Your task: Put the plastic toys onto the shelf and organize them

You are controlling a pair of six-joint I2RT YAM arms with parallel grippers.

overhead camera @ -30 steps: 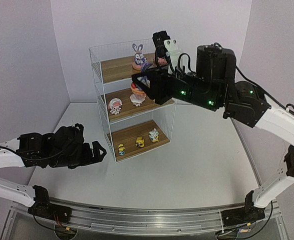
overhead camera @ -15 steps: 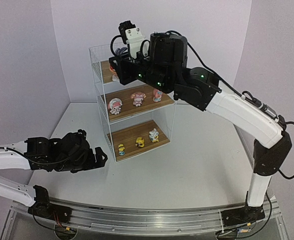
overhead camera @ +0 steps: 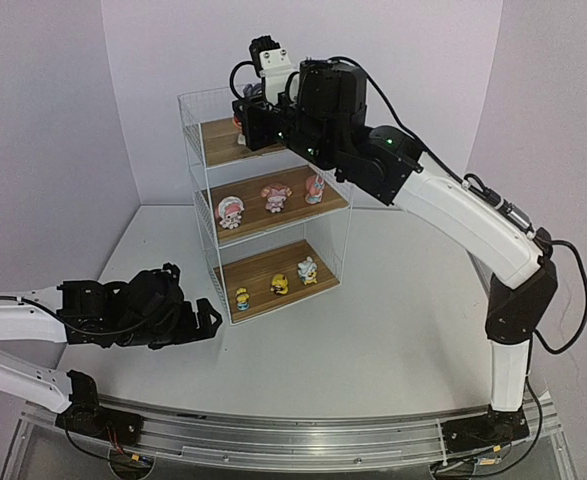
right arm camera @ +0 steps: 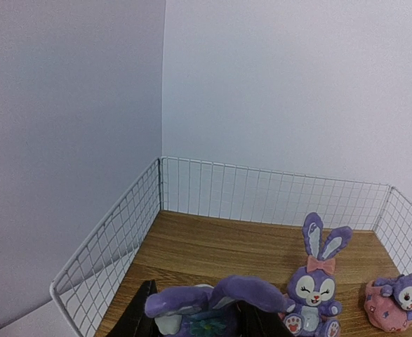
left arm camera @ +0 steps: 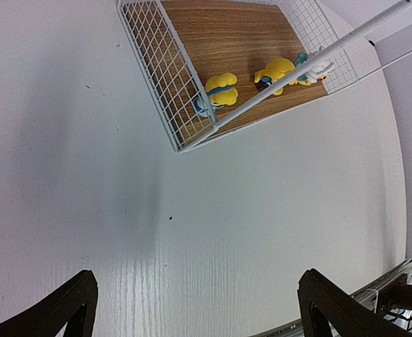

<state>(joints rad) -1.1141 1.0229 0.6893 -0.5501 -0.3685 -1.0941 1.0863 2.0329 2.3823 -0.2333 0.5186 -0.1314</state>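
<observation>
Right gripper (right arm camera: 200,321) clasped a long-eared purple bunny (right arm camera: 206,298) at the wooden board's (right arm camera: 213,242) near edge; second bunny (right arm camera: 314,284) stood upright just beside; third bunny (right arm camera: 396,300) sat far right.

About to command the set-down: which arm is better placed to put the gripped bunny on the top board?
Right. The right gripper holds the bunny over the top board; the left gripper is open, empty and low by the table.

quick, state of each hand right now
left hand: open, holding nothing
right hand: closed on a purple long-eared plastic bunny toy
</observation>
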